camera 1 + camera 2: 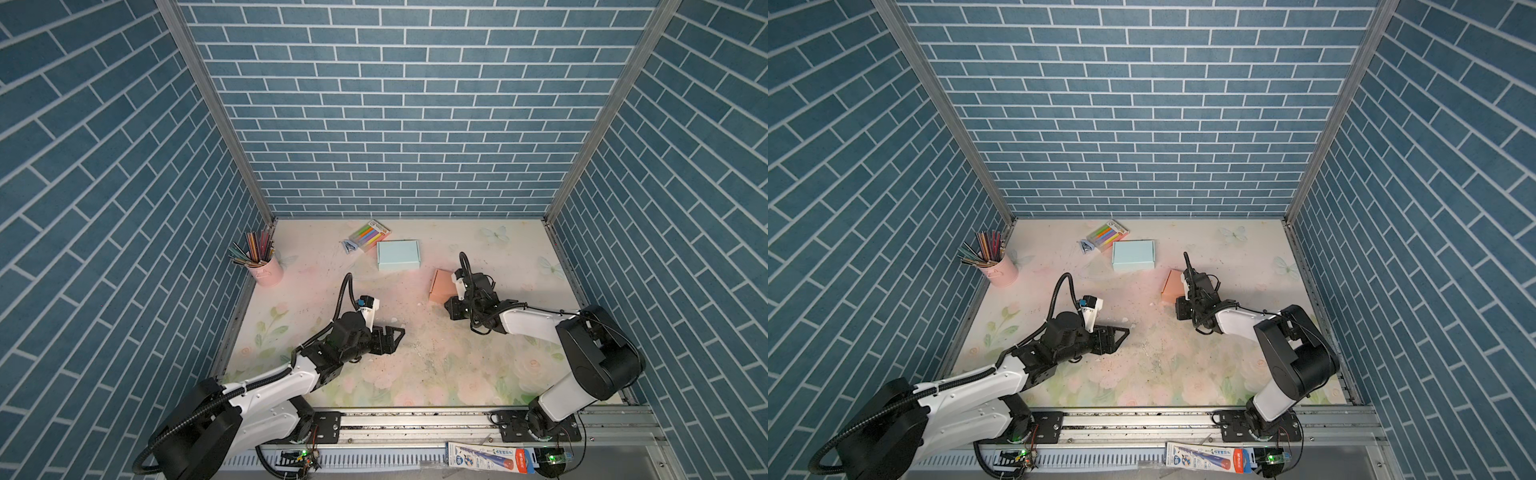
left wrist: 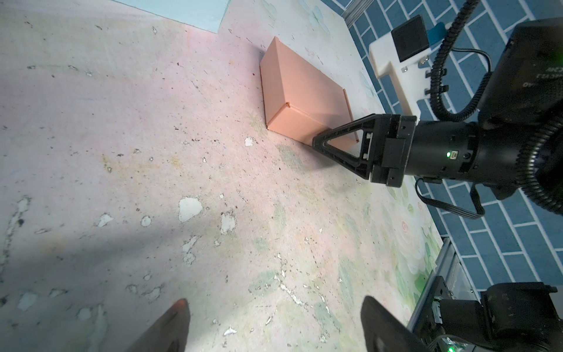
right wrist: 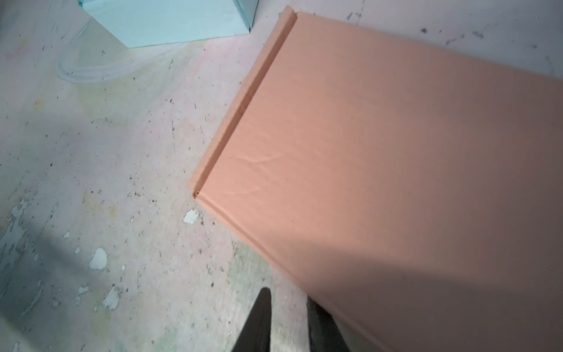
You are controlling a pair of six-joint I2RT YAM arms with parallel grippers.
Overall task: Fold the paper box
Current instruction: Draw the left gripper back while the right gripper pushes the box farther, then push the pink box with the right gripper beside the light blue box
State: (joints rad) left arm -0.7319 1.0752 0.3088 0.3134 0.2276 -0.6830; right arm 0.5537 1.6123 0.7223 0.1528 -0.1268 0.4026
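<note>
1. Right pincer (image 3: 288, 295): jaws a slit apart at a corner of the salmon-pink paper box (image 3: 380, 152); whether it grips, I cannot tell
2. Left pincer (image 2: 274, 323): wide open, empty, well apart from that box
3. Box lies closed on the floral tabletop (image 1: 457, 365); folding looks nearly done
</note>
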